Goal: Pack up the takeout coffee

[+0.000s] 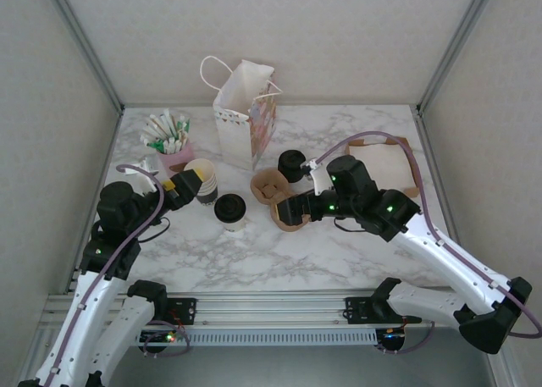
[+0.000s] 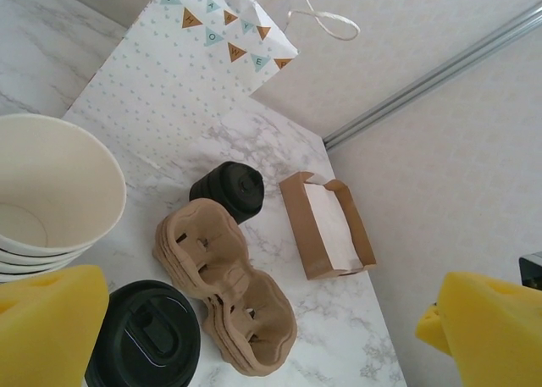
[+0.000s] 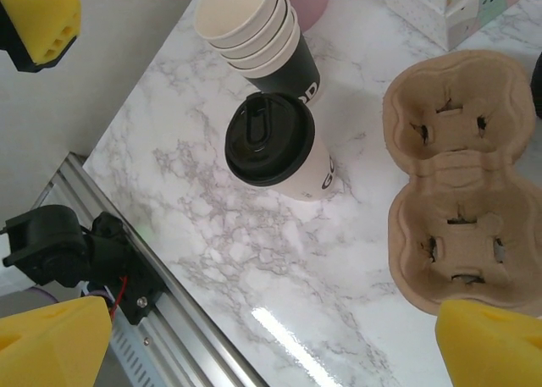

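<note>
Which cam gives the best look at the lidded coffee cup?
Right wrist: the takeout coffee stands whole and close, black lid and white side wall both clear. Top external has it small, seen from above, mostly lid. Left wrist crops its lid at the bottom edge, cup wall hidden.

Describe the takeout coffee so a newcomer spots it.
Find the patterned gift bag at the back of the table. Nearer than it, between the stack of lidless cups and the brown cup carrier, stands the takeout coffee. It alone is a white cup with a black lid.
</note>
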`<state>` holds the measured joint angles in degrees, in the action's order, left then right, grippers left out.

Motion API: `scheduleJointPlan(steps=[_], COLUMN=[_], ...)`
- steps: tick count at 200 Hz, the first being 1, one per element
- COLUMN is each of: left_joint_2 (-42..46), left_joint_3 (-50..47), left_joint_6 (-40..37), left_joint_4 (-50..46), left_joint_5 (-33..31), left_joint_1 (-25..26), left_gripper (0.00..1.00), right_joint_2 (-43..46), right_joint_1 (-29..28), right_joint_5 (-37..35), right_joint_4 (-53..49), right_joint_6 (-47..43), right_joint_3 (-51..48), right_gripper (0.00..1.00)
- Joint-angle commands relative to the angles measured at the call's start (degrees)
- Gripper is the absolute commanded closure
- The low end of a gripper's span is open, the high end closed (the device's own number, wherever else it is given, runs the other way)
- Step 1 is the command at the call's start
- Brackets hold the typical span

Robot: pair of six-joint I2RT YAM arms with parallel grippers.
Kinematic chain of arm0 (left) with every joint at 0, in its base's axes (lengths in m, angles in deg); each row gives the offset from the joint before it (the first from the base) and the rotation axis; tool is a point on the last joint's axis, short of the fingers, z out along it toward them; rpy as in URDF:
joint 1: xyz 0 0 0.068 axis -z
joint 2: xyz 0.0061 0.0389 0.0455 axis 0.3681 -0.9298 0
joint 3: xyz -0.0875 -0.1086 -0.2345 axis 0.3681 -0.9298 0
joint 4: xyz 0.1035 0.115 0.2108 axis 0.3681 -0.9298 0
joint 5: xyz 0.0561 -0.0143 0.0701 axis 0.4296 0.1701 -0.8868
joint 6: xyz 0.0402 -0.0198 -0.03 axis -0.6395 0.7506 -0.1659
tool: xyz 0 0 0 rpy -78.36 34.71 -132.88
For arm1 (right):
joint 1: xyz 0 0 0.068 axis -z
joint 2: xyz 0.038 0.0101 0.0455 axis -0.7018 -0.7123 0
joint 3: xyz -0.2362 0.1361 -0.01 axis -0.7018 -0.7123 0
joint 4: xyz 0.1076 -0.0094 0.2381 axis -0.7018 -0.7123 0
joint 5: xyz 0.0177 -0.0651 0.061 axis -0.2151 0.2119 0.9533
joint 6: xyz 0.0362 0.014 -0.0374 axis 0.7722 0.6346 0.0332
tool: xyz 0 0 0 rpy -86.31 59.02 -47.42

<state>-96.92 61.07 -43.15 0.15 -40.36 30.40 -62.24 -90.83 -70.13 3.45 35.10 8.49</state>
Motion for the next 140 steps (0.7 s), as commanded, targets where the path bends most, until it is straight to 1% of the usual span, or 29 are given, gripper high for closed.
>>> scheduleJointPlan(steps=[1, 28, 48, 80, 92, 121, 140], left_joint_2=[-0.7, -1.4, -1.6, -2.8, -3.9, -6.6, -8.5], left_joint_3=[2.2, 3.6, 3.8, 3.6, 3.7, 3.8, 4.0], left_joint_6=[-0.1, -0.6, -0.5, 0.0, 0.0, -0.7, -1.8], left_joint_4=[1.0, 1.9, 3.6, 7.3, 8.1, 9.3, 10.4], left_joint_5=[-0.8, -1.5, -2.4, -2.7, -2.8, -4.0, -5.5], left_joint_1=[0.4, 0.8, 1.1, 1.6, 2.1, 3.8, 5.4], left_gripper=[0.0, 0.0, 0.0, 0.0, 0.0, 0.0, 0.0], right_joint_2=[0.9, 0.1, -0.3, -0.5, -0.2, -0.8, -1.6], right_joint_1=[0.3, 0.2, 0.2, 0.2, 0.2, 0.2, 0.3], right_joint_5=[-3.0, -4.7, -8.5, -12.7, -14.1, -14.4, -16.9], right_joint_4=[-1.8, -4.2, -6.1, -7.9, -7.8, -8.0, -8.1], right_joint_6=[0.2, 0.9, 3.6, 4.1, 5.0, 6.0, 6.0], right_joint_3=[-0.5, 0.6, 1.4, 1.5, 0.8, 1.2, 1.6], right_gripper=[0.01, 0.01, 0.01, 0.01, 0.01, 0.01, 0.01])
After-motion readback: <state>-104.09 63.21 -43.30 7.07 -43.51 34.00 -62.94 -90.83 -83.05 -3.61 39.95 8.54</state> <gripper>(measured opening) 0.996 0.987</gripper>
